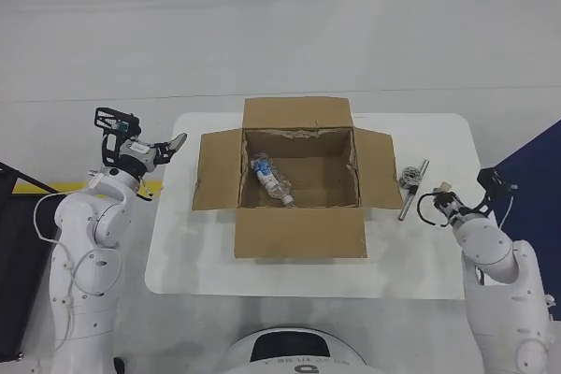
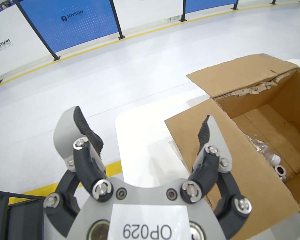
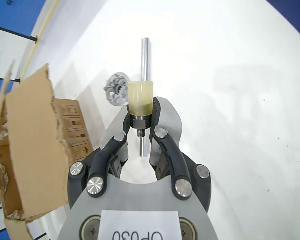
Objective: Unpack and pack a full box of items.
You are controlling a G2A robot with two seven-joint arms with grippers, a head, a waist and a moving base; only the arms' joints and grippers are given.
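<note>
**Item 1. Right claw**, at 3 o'clock of the box, over the bench. Closed on a small capped stud.
- The stud has a pale yellow translucent sleeve above a dark hex nut, with a short threaded end.
- The pads bear on the nut and the sleeve's lower edge.
- Judged light and stiff. The nut's flats look like the surest hold, since the sleeve may be smoother or softer.

**Item 2. Steel rod**, lying on the bench between the right claw and the box's 3 o'clock flap.
- Whether the stud touches it cannot be told.
- Judged polished, rigid and apt to roll or slip. Best taken crosswise at mid-length.

**Item 3. Toothed metal fitting**, just beside the rod at its 12 o'clock end.
- Judged dense for its size. The rim offers grip.

**Item 4. Cardboard box**, centre of the bench, all four flaps folded outward and the inner edges torn.

**Item 5. Plastic bottle**, lying on the box floor toward 9 o'clock.
- Judged light, thin-walled and yielding. A gentle hold across the body seems right.

**Item 6. Left claw**, at 10 o'clock of the box, near the bench's 9 o'clock edge. Jaws spread wide and holding nothing.
</note>
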